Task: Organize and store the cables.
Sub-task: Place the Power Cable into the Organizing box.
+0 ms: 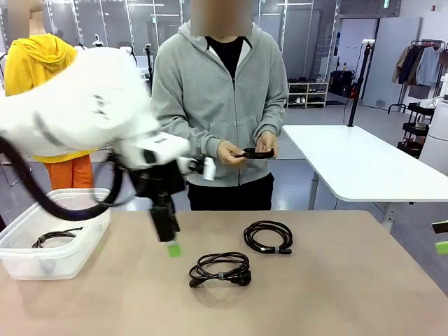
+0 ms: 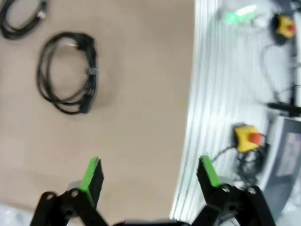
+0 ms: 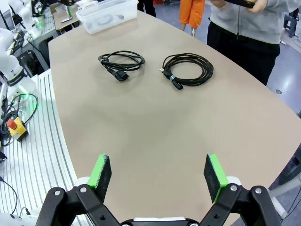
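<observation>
Two coiled black cables lie on the tan table, one (image 1: 268, 236) farther back and one with chunky plugs (image 1: 220, 269) nearer me. Another cable (image 1: 56, 236) lies inside the clear bin (image 1: 21, 259). The person standing at the far side holds a further cable (image 1: 255, 152) in both hands. My left gripper (image 1: 171, 245) hangs open over the table, left of the nearer coil, and holds nothing. Its wrist view shows the open gripper (image 2: 149, 174) near the table's edge, with two cables (image 2: 68, 70) ahead. My right gripper (image 3: 157, 172) is open and empty above the table's right end, far from both cables (image 3: 121, 61) (image 3: 188, 70).
The clear bin (image 3: 106, 14) stands at the table's left end. Yellow emergency-stop boxes (image 2: 247, 136) and loose wires lie on the ribbed platform beside the table. A white table (image 1: 357, 164) stands behind on the right.
</observation>
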### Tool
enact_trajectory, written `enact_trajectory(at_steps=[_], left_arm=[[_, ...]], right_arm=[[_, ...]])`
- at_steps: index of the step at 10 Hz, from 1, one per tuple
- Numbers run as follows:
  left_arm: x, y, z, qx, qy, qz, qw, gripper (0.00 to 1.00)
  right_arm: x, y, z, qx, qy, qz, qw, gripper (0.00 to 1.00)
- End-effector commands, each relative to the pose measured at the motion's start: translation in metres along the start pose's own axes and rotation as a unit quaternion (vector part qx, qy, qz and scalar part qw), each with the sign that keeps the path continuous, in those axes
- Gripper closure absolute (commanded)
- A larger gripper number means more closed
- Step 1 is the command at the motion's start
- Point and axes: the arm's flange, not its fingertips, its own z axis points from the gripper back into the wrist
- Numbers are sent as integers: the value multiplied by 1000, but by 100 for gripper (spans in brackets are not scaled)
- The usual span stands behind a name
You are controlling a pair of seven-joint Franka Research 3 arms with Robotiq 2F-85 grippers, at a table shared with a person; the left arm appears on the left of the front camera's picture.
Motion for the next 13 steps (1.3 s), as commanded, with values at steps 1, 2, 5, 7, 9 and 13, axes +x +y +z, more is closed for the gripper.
enact_trajectory(at_steps=[1,2,5,7,9,13], left_arm=[[40,24,-20,36,62,36,997,0],[54,32,-33,35,62,44,997,0],[76,41,-63,68,63,46,995,0],[66,42,-62,50,63,47,996,0],[66,42,-62,50,63,47,996,0],[70,33,-103,44,54,-38,997,0]], right_arm=[[-2,-3,1,0,-6,10,1000,0],[-2,-3,1,0,-6,10,1000,0],[-2,-3,1,0,-6,10,1000,0],[-2,-3,1,0,-6,10,1000,0],[-2,-3,1,0,-6,10,1000,0],[-2,-3,1,0,-6,10,1000,0]])
